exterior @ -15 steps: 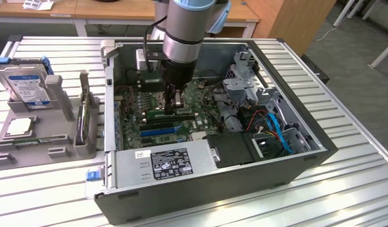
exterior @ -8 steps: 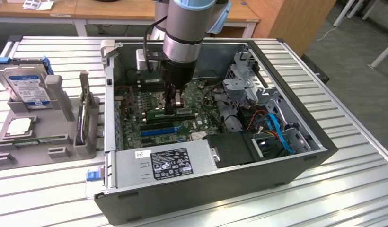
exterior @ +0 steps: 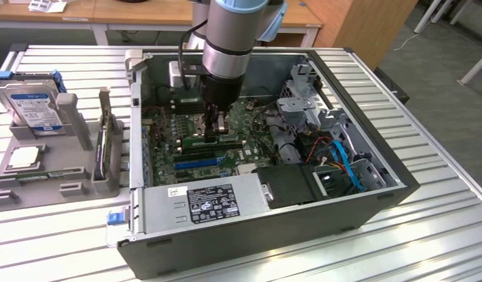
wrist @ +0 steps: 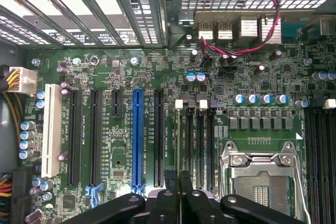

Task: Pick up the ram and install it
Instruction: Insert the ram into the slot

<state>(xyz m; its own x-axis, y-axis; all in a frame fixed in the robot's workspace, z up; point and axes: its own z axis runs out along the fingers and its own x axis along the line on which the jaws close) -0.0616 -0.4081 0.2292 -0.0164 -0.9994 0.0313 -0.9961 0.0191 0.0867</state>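
Wrist view, thin green ram (wrist: 180, 145) edge-on, pinched by black end effector (wrist: 180, 195)

Thin green ram (wrist: 180, 145) stands on edge in motherboard slot; claw-gripped.

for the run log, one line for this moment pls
arm: inside open pc case | gripper: shut on ram | ram: edge-on over motherboard slots

One open computer case (exterior: 249, 235) sits on the table beside one hard drive (exterior: 33, 106) in a grey holder; on its motherboard (wrist: 173, 93), one blue slot (wrist: 137, 140), one white slot (wrist: 51, 129), one CPU socket (wrist: 260, 177).
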